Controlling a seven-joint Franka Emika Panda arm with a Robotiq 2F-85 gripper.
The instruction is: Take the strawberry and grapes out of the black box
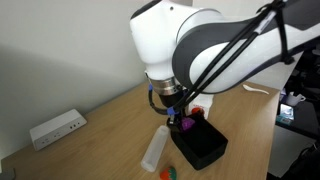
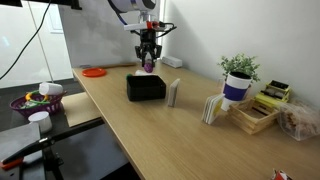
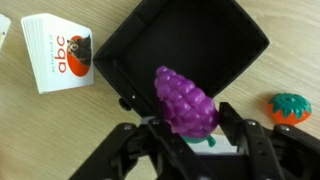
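Directly above the shallow black open-topped box (image 3: 190, 40), the Robotiq gripper (image 3: 187, 118) has its two dark fingers (image 3: 245, 140) pressed against either side of the lumpy purple toy grapes (image 3: 183, 95), so the cluster hangs clamped between them, clear of the box's walls. In both exterior views the grapes (image 1: 186, 125) (image 2: 149, 65) sit just over the box (image 1: 200, 146) (image 2: 146, 88), which rests on the light wooden table (image 2: 190, 135). The small red-orange toy strawberry with a green top (image 3: 290, 108) lies on the tabletop outside the box, near one of its corners. A white card printed "abc" (image 3: 60, 50) stands upright just beside the box's opposite side. A clear plastic cylinder (image 1: 155, 148) lies on the table near the box, and a white power strip (image 1: 57, 128) sits well apart from the box at the wall.
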